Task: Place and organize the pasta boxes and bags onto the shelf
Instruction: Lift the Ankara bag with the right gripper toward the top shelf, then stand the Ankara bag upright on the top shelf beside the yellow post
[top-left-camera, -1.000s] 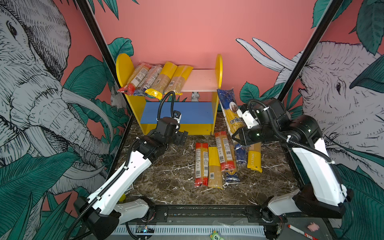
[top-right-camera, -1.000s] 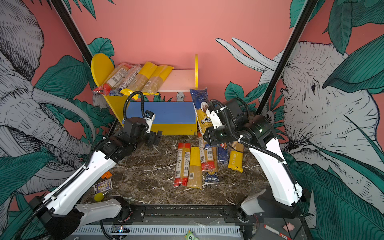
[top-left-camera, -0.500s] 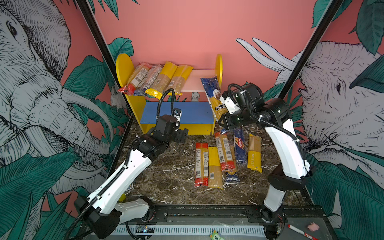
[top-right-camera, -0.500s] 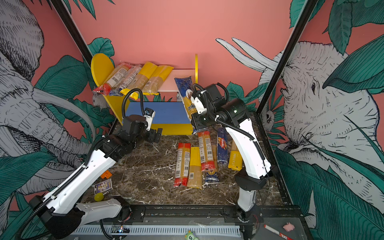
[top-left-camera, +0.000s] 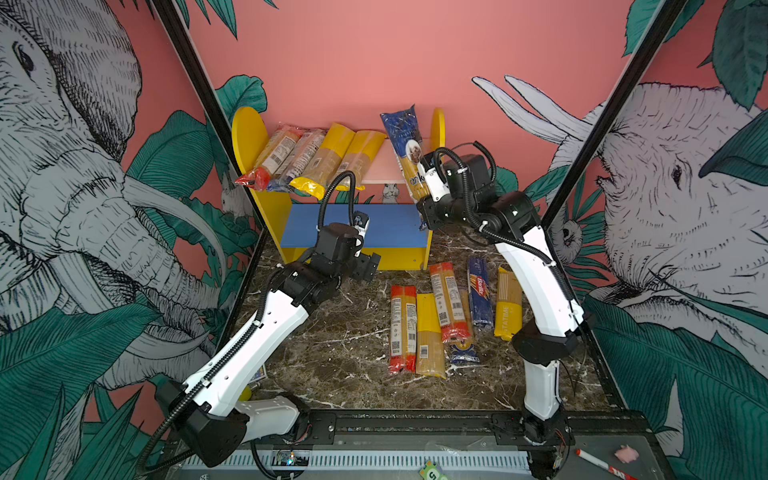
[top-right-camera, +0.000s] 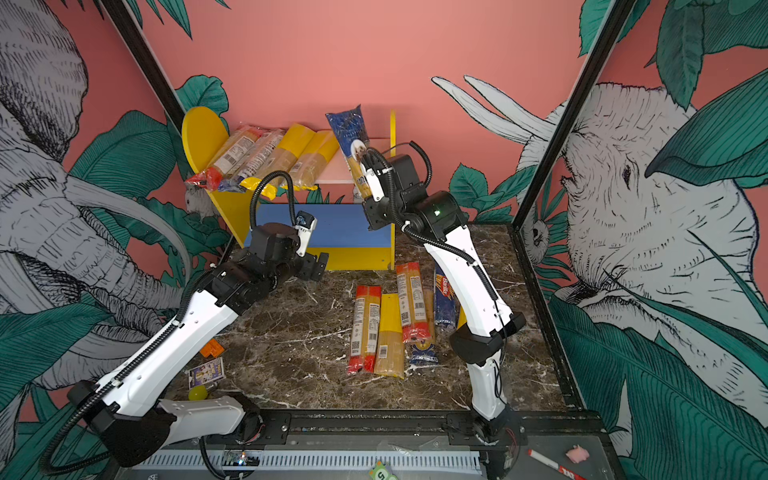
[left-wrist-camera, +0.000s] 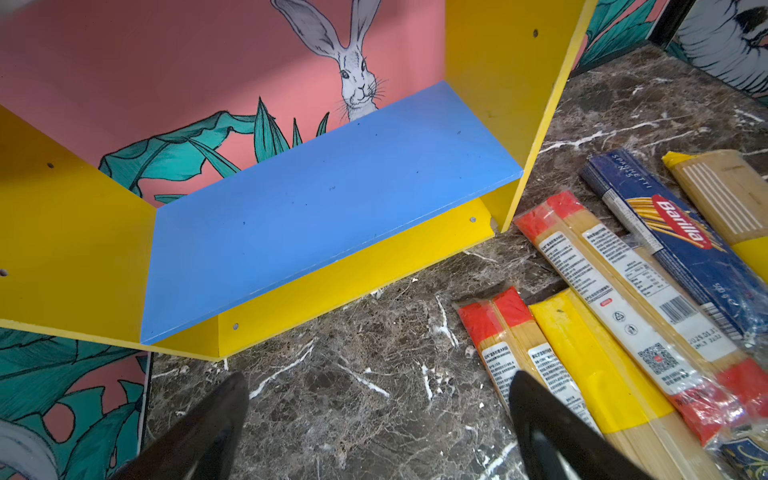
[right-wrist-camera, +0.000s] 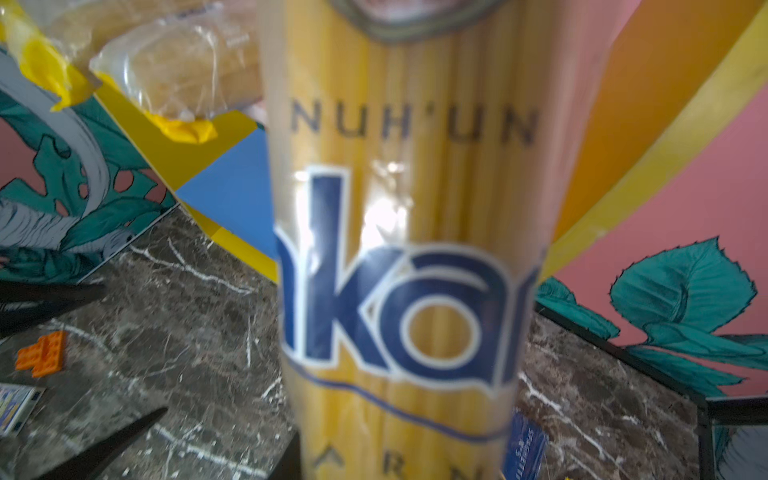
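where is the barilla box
In a top view the Barilla box lies on the tabletop right of centre, between a red-ended bag and a yellow bag.

Marble table (top-left-camera: 332, 353): shelf (top-left-camera: 249, 137), loose pasta packs (top-left-camera: 428, 332); upper board (top-left-camera: 388, 166): four packs (top-left-camera: 328, 158) overhanging

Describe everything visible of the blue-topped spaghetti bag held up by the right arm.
The spaghetti bag is a long, narrow clear plastic pack, dark blue at its upper end with a round picture, pale yellow strands showing through below. The right wrist view shows NUH'UN above large blue letters. The right gripper is shut on its lower part, holding it nearly upright, blue end up, before the upper board of the shelf near its right side panel. Whether it touches the shelf cannot be told.
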